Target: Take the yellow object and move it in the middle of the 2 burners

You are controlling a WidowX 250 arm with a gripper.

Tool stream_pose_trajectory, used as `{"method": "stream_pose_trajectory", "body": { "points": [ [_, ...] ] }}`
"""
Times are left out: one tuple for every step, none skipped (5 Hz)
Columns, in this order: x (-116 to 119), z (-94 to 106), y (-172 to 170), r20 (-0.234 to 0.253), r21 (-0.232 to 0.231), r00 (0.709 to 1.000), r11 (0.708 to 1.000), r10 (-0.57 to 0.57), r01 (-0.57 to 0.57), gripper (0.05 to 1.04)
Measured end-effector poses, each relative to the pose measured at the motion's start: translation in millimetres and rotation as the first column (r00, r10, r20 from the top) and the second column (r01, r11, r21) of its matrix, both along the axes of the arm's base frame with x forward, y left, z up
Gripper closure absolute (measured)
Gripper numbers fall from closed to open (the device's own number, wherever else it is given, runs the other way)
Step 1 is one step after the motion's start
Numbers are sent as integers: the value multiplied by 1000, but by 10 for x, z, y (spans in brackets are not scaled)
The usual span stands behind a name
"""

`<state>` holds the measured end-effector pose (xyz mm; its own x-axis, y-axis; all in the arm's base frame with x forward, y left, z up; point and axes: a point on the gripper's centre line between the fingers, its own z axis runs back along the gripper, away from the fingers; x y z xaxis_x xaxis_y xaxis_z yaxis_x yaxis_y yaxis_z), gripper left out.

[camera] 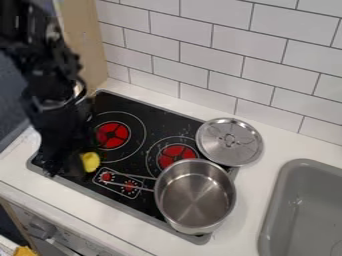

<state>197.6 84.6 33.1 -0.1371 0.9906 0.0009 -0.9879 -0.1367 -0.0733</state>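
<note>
I am hanging my hand (pixel 67 167) right beside the yellow thing (pixel 90 161), I cannot tell if it is gripping, and the move between the two burners (pixel 112 135) is waiting.

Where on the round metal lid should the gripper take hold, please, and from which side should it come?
I would grip the small handle in the middle of the lid, coming straight down from above. The lid lies with this handle upward, and its disc is broad and thin. The pot stands close beside it, so an approach from that side looks less comfortable.
</note>
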Motion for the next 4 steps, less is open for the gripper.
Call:
{"method": "stream_pose_trajectory", "body": {
  "points": [
    [91, -121, 124, -14, -59, 999, 997, 40, -41, 680],
    [214, -264, 170, -26, -105, 1000, 994, 15, -17, 680],
    [275, -246, 199, -21, -108, 999, 994, 24, -26, 680],
    [355, -306, 204, -26, -132, 999, 991, 21, -24, 680]
  ]
}}
